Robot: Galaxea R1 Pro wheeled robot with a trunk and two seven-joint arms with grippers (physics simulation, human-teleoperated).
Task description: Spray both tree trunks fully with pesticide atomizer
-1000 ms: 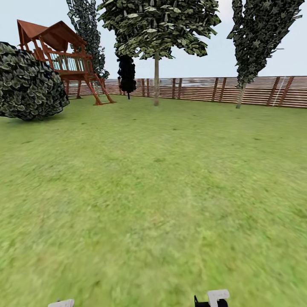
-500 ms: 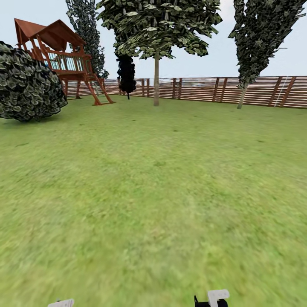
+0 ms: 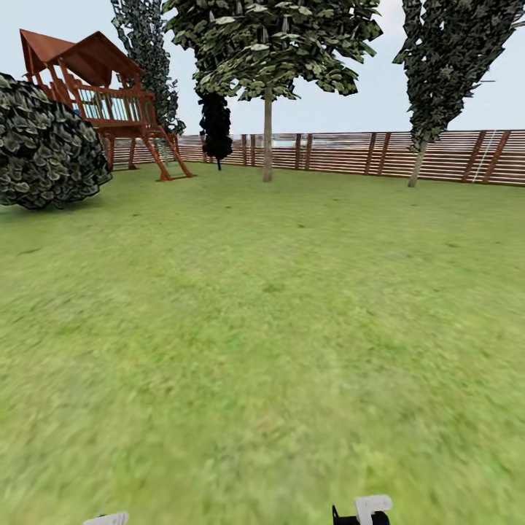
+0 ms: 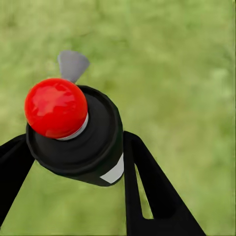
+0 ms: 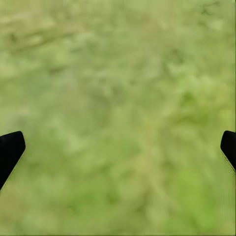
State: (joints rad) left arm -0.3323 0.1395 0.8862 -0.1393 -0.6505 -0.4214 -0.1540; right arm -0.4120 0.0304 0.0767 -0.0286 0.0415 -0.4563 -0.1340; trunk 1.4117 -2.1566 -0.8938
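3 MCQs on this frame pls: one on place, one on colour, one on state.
1. Where is the playhouse in the head view?
A. far left, by the fence
B. far right
C. centre foreground

2. What colour is the atomizer's tip?
A. blue
B. red
C. yellow

3. How do the right gripper's jaws stand?
A. shut on the atomizer
B. shut on nothing
C. open, over grass

Key:
1 A: it stands behind the bush, before the fence.
2 B: a red ball tops the black bottle held between the left gripper's jaws.
3 C: the jaws sit at opposite edges of the right wrist view with lawn between.
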